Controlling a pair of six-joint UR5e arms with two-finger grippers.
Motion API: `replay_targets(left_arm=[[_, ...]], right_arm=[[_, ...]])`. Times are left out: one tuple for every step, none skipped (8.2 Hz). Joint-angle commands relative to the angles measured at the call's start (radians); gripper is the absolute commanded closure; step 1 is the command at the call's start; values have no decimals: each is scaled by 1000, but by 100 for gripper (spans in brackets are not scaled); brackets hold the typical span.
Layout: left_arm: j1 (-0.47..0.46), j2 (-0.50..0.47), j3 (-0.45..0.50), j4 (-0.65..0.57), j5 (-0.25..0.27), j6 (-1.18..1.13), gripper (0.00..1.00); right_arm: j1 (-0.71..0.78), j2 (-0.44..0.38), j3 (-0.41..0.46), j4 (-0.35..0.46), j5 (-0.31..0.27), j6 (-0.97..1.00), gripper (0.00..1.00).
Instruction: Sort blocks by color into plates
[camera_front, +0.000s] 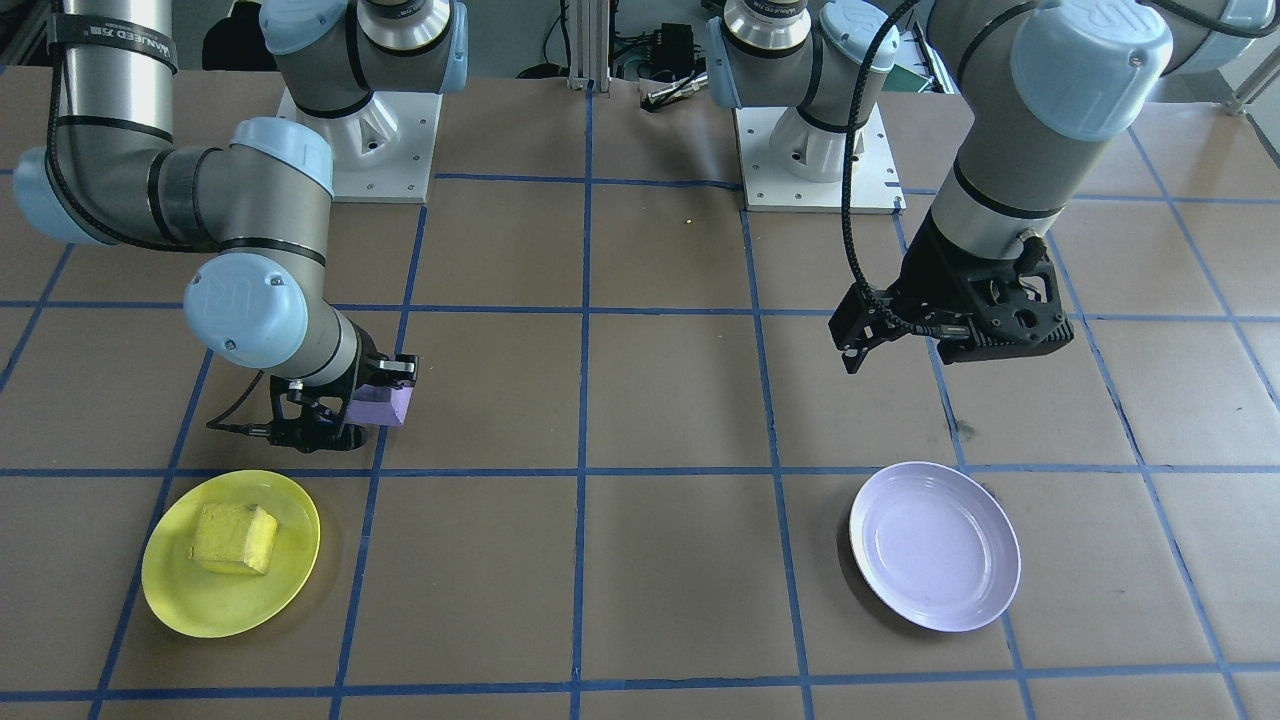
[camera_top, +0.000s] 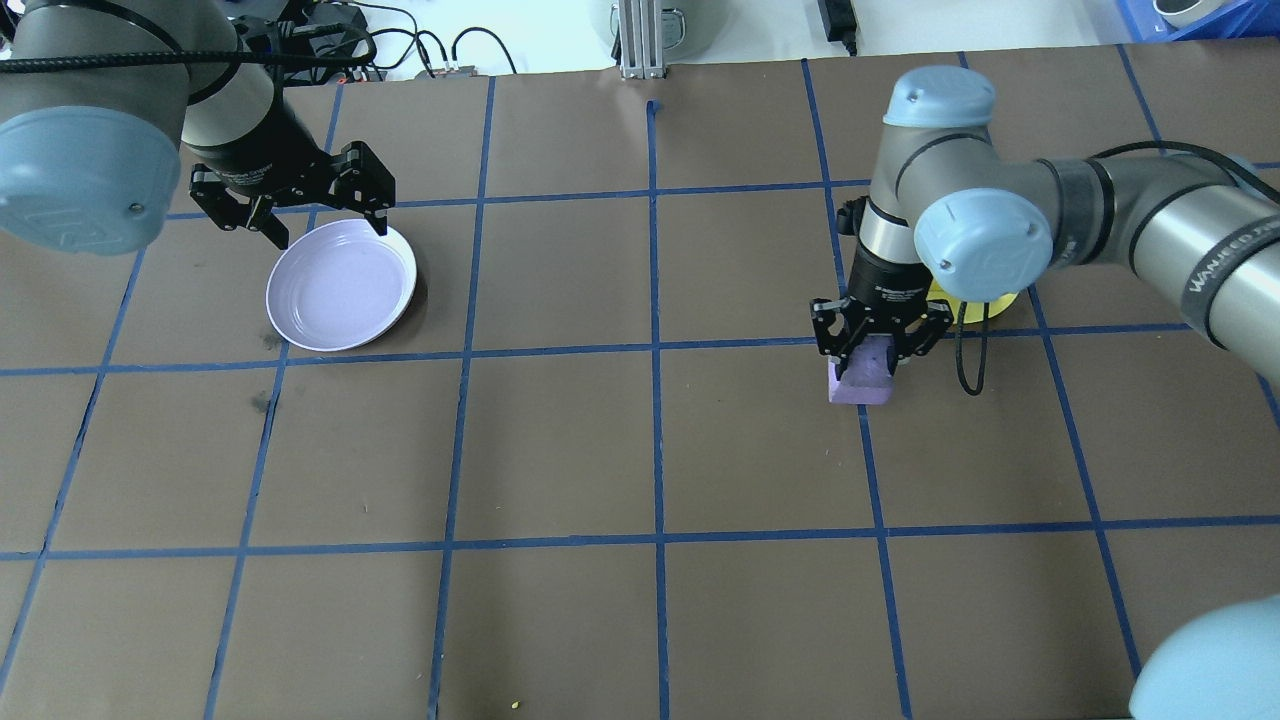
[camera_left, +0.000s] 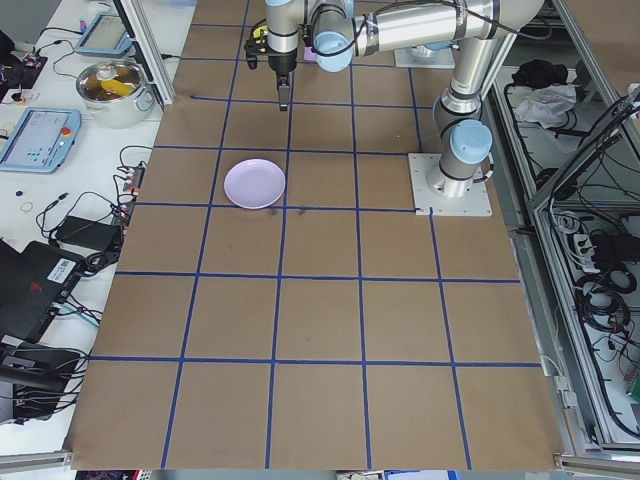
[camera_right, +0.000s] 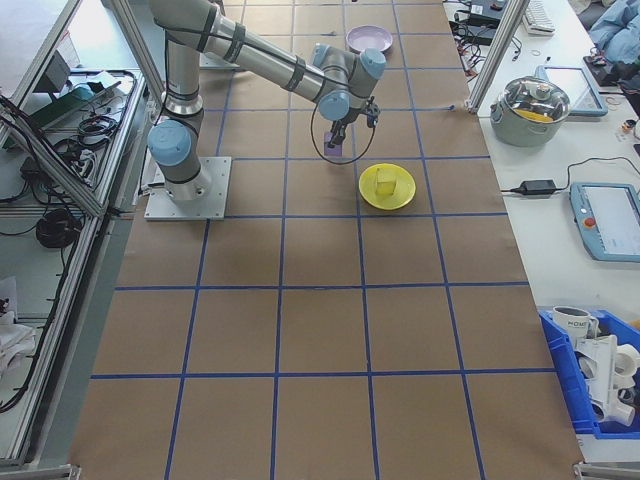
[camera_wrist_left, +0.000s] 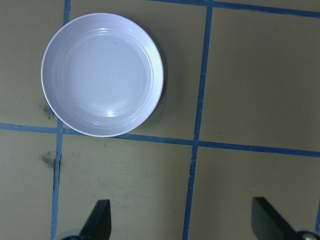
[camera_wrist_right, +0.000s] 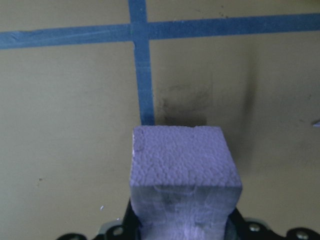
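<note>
Above table, purple block in right claw

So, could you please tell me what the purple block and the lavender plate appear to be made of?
The purple block, gripped in the right hand, looks like foam: its faces are matte and pebbled with fine grain. The lavender plate looks like smooth plastic, though glazed ceramic cannot be ruled out: it is glossy, with bright highlights and faint concentric rings.
</note>
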Motion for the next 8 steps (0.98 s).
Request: replay_targets(left_arm=[[0,-2,-3,-2,2,1,0],[0,-6,0,-2,2,1,0],[0,-12,3,0,2,2,0],[0,-23,6,2,2,1,0],[0,-17,2,2,2,1,0],[-2,12,8,0,3,7,0],[-2,38,-1,-5,5,9,0],[0,34,-2,-3,3,9,0]], right_arm=[[242,61,-166,65,73,262,90],[325,88,-186,42,77,303,88],[386,115,-200,-16,108,368,87],[426,130,-211,-32,138,380,84],[463,139,-211,-32,140,380,84],[480,147,-199,-43,139,380,74],[482,171,-195,-82,131,378,39],[485,202,-194,-92,138,380,0]])
